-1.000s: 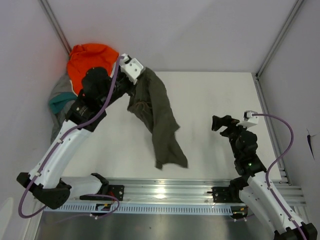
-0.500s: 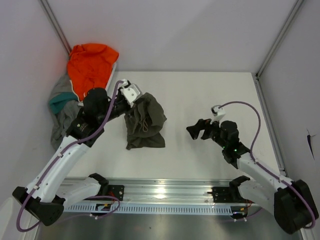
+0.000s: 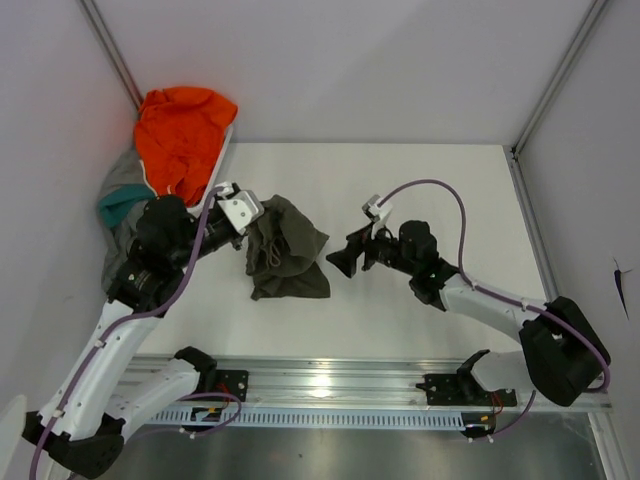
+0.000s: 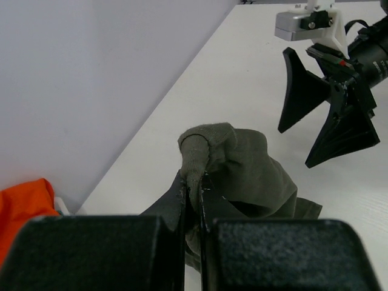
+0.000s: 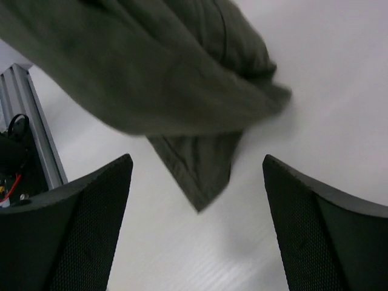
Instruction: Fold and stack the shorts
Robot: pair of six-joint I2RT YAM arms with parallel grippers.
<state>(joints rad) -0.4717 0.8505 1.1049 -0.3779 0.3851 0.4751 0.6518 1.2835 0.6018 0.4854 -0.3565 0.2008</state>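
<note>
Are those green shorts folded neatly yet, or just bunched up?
Bunched up. The olive shorts lie in a crumpled heap, one fold pinched in the left gripper; no flat, squared fold shows.

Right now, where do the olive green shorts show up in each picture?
Top external: olive shorts bunched just left of centre.
Left wrist: shorts lower centre, pinched in the left jaws.
Right wrist: shorts across the top.
Shared landmark: the right jaws, open, facing the shorts.
</note>
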